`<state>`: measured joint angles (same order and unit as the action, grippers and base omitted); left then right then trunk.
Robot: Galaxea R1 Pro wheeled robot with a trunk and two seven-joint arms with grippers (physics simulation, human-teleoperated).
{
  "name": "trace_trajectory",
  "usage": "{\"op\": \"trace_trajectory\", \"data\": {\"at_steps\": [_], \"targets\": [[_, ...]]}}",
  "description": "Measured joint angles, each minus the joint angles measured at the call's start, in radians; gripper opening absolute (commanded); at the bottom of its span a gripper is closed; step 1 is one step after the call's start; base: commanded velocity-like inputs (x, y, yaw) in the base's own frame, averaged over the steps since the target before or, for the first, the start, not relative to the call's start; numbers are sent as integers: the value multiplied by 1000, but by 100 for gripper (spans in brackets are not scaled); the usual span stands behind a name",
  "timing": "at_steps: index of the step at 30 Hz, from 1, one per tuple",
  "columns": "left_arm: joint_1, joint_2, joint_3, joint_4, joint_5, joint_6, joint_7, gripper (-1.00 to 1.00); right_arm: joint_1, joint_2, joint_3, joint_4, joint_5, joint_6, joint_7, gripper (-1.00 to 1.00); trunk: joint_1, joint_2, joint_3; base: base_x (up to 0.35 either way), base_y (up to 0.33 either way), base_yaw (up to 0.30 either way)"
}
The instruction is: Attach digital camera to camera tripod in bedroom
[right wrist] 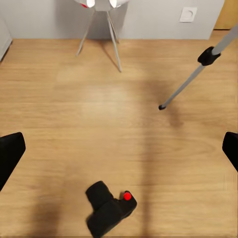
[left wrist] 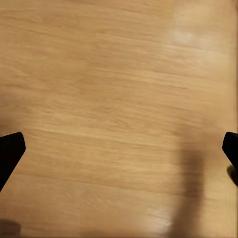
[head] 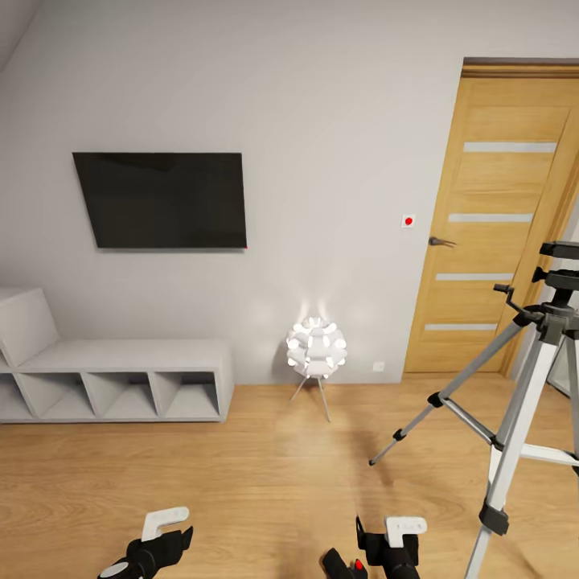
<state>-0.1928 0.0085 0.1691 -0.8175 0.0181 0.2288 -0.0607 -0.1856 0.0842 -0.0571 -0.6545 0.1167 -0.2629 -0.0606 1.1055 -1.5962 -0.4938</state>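
The camera tripod [head: 537, 354] stands on the wood floor at the right, silver legs spread, black pan head and handle on top; one leg and foot [right wrist: 191, 82] show in the right wrist view. The digital camera [right wrist: 110, 209], black with a red button, sits low in the right wrist view, on the floor well beyond both fingertips, touching neither. In the head view the digital camera [head: 344, 565] is just left of my right gripper [head: 388, 548]. My right gripper [right wrist: 119, 153] is open, fingers far apart. My left gripper [head: 153, 551] is open over bare floor [left wrist: 119, 99].
A white ball lamp [head: 317, 347] on thin legs stands by the wall ahead. A wall TV [head: 161, 199] hangs above a low grey shelf unit [head: 121, 378] at the left. A wooden door [head: 498, 225] is behind the tripod.
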Motion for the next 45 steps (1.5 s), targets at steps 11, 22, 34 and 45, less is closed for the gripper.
{"op": "trace_trajectory", "data": {"at_steps": [11, 22, 34, 45], "targets": [[0, -13, -60, 1, -1, -4, -1, 100, 0, -2, -11, 11, 0, 2, -1, 100, 42, -77, -34, 0, 0, 0], [0, -1, -64, -1, -3, -16, -6, 100, 0, -18, -13, 11, 0, 4, -2, 100, 84, -154, -69, 0, 0, 0], [0, -12, -61, -279, 0, 90, 2, 100, 0, -18, -13, -64, 3, 11, -7, 100, 130, -238, -106, 0, 0, 0], [-1, -20, -68, -358, 1, 385, 0, 100, -4, -6, -15, -360, -4, 314, -40, 100, 173, -315, -141, 0, 0, 0]]}}
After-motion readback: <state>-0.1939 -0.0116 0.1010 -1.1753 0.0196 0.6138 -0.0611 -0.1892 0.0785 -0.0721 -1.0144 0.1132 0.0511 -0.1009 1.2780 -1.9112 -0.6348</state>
